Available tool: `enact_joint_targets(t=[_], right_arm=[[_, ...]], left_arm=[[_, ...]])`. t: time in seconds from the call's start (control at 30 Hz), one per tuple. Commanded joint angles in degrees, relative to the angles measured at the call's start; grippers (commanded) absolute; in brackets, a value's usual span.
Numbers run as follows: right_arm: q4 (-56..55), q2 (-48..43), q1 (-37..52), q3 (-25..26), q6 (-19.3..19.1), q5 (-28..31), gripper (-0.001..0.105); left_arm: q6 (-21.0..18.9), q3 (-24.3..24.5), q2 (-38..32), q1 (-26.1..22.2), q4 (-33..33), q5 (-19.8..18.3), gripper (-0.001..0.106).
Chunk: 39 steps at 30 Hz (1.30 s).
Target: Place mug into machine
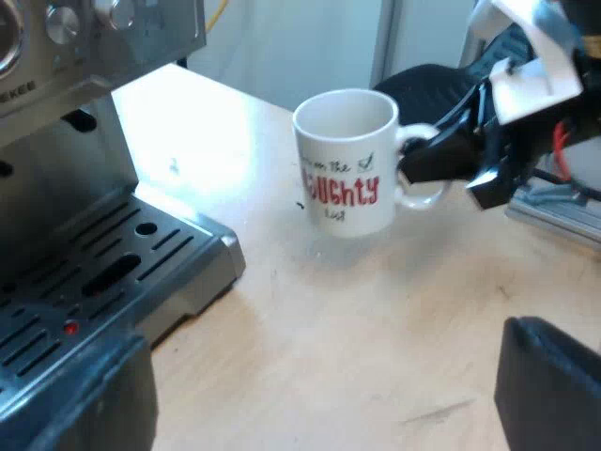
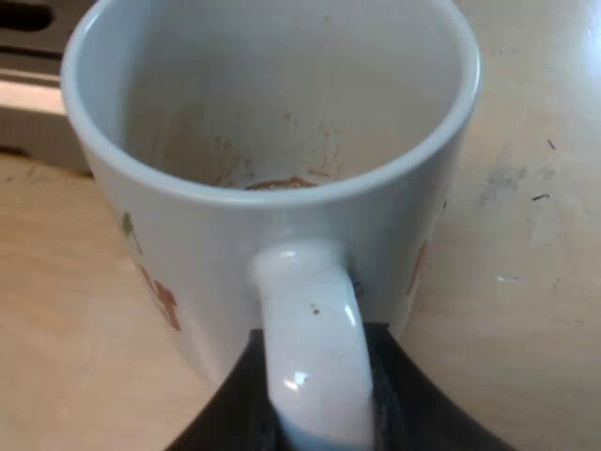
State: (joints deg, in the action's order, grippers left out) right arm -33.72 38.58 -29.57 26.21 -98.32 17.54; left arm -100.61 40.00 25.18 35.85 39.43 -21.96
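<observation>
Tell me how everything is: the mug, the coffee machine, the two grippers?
Mug: upright on the table, no drink, brown stains inside.
Coffee machine: mug not on its tray yet.
Right gripper: shut on the mug's handle.
Left gripper: open, holding nothing.

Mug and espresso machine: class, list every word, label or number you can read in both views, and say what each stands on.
"UGHTY", red letters on the mug; the letters before them are unclear.
"on the", small script above it, barely legible.
A small word below it: too blurred to read.
"EKKE", on the espresso machine, on its front panel; the start is cut off.
</observation>
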Motion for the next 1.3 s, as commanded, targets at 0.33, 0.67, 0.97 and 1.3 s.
enact_joint_targets(t=[0.33, 0.67, 0.97, 1.3], right_arm=[[-14.7, -8.3, -12.8, 10.5, 4.1, 3.1, 0.000], [-15.7, -8.1, -20.1, 10.9, 7.0, 5.8, 0.000], [-9.0, -2.1, -20.8, 10.9, 6.7, 6.2, 0.000], [4.9, 10.2, -20.8, 10.9, 5.0, 5.7, 0.000]], left_arm=[[-1.2, 0.2, -10.9, 0.0, 10.6, 3.8, 0.081], [-1.2, 0.2, -14.3, 0.0, 15.2, 6.5, 0.081], [-1.1, -4.1, -14.1, 0.0, 7.3, 8.2, 0.081], [-1.0, -7.1, -12.5, 0.0, -0.1, 8.5, 0.081]])
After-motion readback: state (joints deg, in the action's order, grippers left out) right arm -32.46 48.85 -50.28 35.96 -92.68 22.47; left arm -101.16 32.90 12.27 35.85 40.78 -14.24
